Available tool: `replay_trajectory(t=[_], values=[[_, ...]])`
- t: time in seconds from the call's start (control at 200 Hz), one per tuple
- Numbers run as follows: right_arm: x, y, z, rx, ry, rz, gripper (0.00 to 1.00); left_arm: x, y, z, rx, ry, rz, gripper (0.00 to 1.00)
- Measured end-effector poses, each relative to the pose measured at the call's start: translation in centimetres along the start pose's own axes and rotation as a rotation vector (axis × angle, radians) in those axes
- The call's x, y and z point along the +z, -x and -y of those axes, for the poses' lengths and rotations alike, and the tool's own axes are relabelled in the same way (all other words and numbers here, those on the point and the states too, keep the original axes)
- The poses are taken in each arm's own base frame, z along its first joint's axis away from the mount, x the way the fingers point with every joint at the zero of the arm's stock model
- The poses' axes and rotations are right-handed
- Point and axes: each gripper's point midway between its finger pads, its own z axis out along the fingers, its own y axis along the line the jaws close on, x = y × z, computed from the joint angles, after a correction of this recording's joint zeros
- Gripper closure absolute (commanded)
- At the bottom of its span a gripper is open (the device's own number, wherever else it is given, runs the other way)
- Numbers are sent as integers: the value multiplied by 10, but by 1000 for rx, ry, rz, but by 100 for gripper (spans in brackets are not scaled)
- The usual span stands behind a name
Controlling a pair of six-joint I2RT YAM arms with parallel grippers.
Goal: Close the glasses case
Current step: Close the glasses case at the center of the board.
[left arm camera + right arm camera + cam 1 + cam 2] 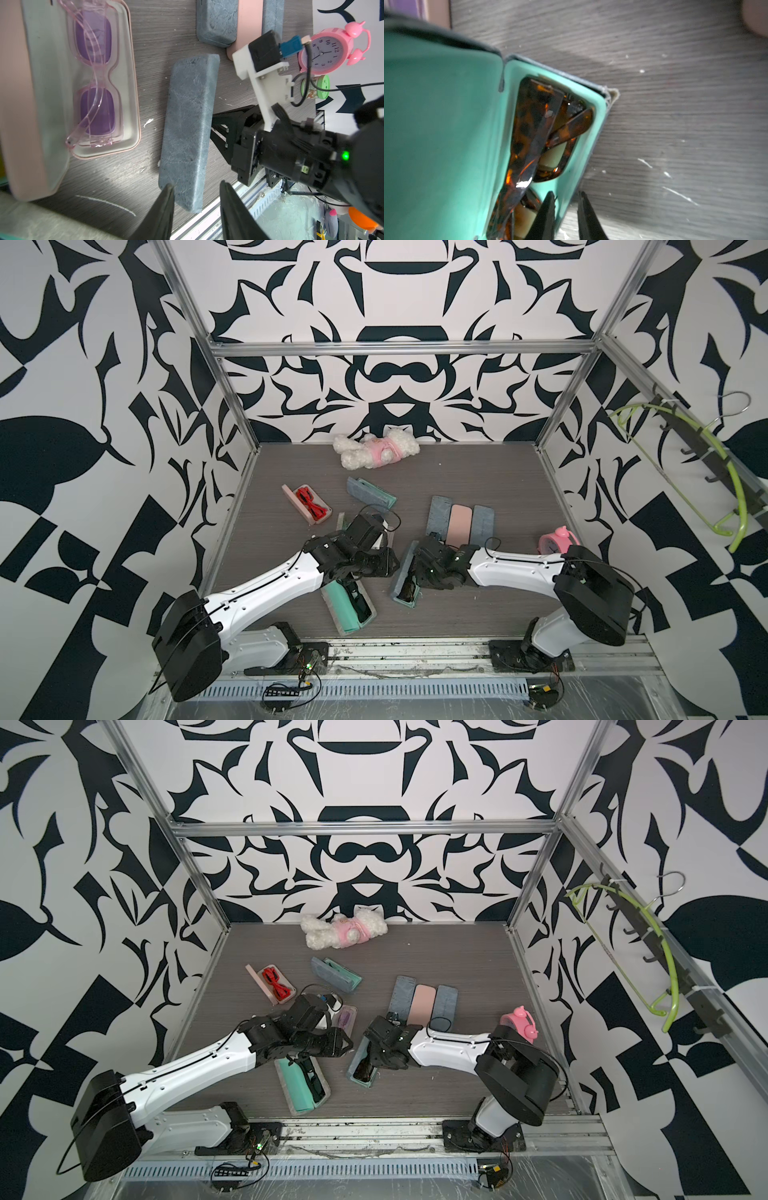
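The glasses case point(446, 124) in hand is the blue-grey one lined in teal, lying near the middle of the table point(478, 605), toward its front, between the two arms. It is open: its lid point(187, 124) stands roughly upright on the hinge, and its base point(593, 124) lies flat with folded tortoiseshell glasses point(533, 124) inside. The right gripper point(565, 195) straddles the base's long rim, one finger inside the tray and one outside, the jaws narrowly parted. Whether they already pinch the rim I cannot tell. The left gripper point(196, 185) has one end of the lid between its fingers, with the jaws partly open and a gap showing on one side, so I judge it holds nothing. The step looks like bracing the base and taking the lid, with the closing itself not yet done. The next move calls for holding the base down while the lid swings over the glasses. The finger inside the tray must come out before the rims meet. Close by, a teal case point(347, 608) lies open under the left arm with dark glasses in it. A pale pink case point(133, 83) holds purple-lensed glasses point(93, 72), and another pink case point(291, 495) holds red glasses point(309, 504). Further back a blue-grey case point(365, 489) lies open, its contents unclear, and a row of three shut cases point(460, 522) lies behind the right arm.
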Motion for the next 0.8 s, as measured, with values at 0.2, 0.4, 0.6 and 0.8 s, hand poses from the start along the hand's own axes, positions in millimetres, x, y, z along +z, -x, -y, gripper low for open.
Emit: replay_trajectory(t=[0.2, 0.4, 0.6, 0.8], values=[[0, 4, 1, -10, -6, 1, 84, 4, -10, -11, -22, 17, -18, 62], [0, 16, -2, -15, -3, 14, 86, 7, -19, -17, -40, 30, -35, 63], [0, 25, -8, -30, 1, 22, 86, 11, -27, -17, -41, 30, -54, 64], [-1, 25, -8, -36, 4, 21, 83, 11, -28, -16, -49, 25, -50, 53]])
